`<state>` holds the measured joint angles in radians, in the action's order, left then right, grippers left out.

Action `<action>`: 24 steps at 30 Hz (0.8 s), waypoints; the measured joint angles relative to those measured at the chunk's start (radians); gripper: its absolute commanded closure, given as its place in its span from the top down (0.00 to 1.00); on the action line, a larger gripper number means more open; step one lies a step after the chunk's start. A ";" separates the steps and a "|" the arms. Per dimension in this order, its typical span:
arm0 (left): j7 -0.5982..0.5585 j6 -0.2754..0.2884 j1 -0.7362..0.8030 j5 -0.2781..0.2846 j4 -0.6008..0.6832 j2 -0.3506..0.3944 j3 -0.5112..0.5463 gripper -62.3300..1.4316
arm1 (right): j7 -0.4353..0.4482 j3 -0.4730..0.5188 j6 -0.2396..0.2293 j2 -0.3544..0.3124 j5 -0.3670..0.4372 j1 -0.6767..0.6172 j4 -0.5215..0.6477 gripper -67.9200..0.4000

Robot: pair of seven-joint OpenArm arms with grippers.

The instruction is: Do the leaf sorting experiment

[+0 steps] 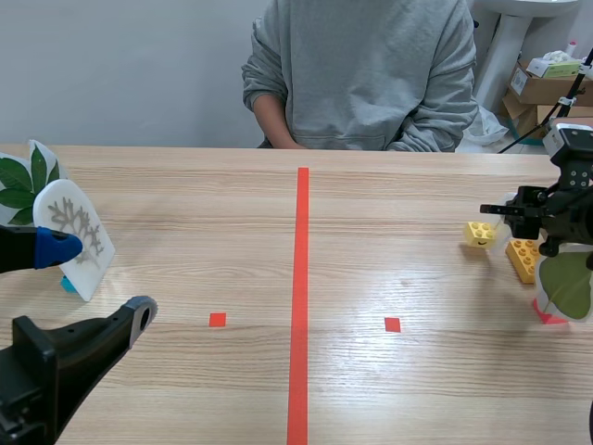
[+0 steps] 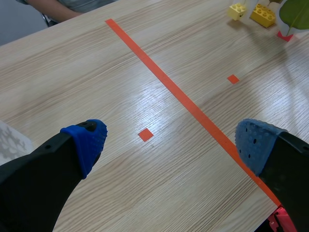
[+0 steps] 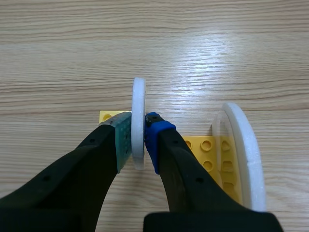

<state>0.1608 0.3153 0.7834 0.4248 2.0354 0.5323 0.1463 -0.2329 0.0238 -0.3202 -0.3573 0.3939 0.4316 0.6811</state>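
Right tool (image 3: 138, 137): clenched on a white disc (image 3: 138, 96). The disc is held upright between the two pads, edge toward the wrist camera. Its faces are not visible from that side, so any leaf on it cannot be confirmed. It sits at the right side of the tabletop (image 1: 389, 241), just to the right of a small yellow brick (image 1: 479, 234). Contact between disc and brick cannot be determined.

Just beside the grasped disc is an orange-yellow brick (image 1: 523, 258). Next to that brick stands a second disc bearing an olive-green leaf (image 1: 567, 286), upright on a red base (image 1: 548, 317).

Left tool (image 2: 174, 142): released, fingers wide apart with nothing between them. It hangs high over the tabletop's left side, well to the left of a small red tape square.

At the left edge stands a tilted white disc with a grey skeleton leaf (image 1: 72, 236), with a cyan base (image 1: 67, 284) at its foot. A card with dark green leaves (image 1: 23, 181) stands just behind it. The left tool's upper blue pad overlaps the skeleton-leaf disc from the scene camera; contact cannot be determined.

A person in a grey sweatshirt (image 1: 361, 74) sits across the tabletop.
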 measured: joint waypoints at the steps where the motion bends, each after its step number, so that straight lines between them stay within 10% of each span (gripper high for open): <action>1: 0.000 0.000 0.000 0.000 0.000 0.000 0.000 0.91 | 0.004 0.000 0.005 0.000 0.000 0.000 0.000 0.19; 24: 0.000 0.000 0.000 0.000 0.000 0.000 0.000 0.91 | 0.018 0.000 0.014 0.000 0.000 0.000 0.011 0.67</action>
<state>0.1608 0.3153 0.7834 0.4248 2.0354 0.5323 0.1463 -0.2150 0.0238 -0.3065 -0.3573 0.3943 0.4313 0.6922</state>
